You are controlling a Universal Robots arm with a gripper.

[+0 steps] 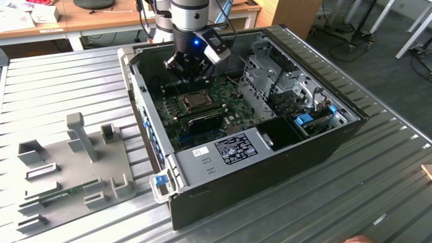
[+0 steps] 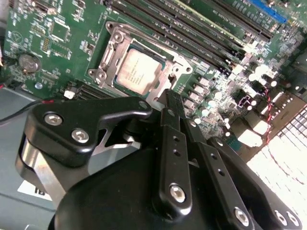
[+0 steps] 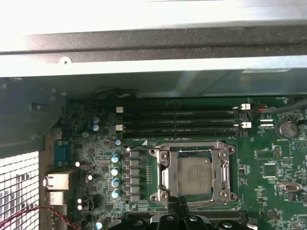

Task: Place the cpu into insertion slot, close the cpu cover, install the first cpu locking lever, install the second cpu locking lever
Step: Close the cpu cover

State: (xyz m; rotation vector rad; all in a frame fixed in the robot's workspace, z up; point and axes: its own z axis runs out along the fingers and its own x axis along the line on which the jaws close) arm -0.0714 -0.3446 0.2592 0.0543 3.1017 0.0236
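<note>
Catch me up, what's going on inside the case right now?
The arm's gripper hangs inside the open computer case, just above the green motherboard. The cpu sits in the insertion slot, and the cpu cover lies flat around it. In both wrist views the gripper is at the socket's edge. I can't tell whether the locking levers are latched.

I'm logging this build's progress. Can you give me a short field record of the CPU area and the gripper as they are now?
cpu: seated in the insertion slot, silver top up
cpu cover: lying flat, framing the chip
gripper: low over the slot's edge; contact cannot be told
board: green circuit board, memory sticks beside the slot
enclosure: open computer case
</note>
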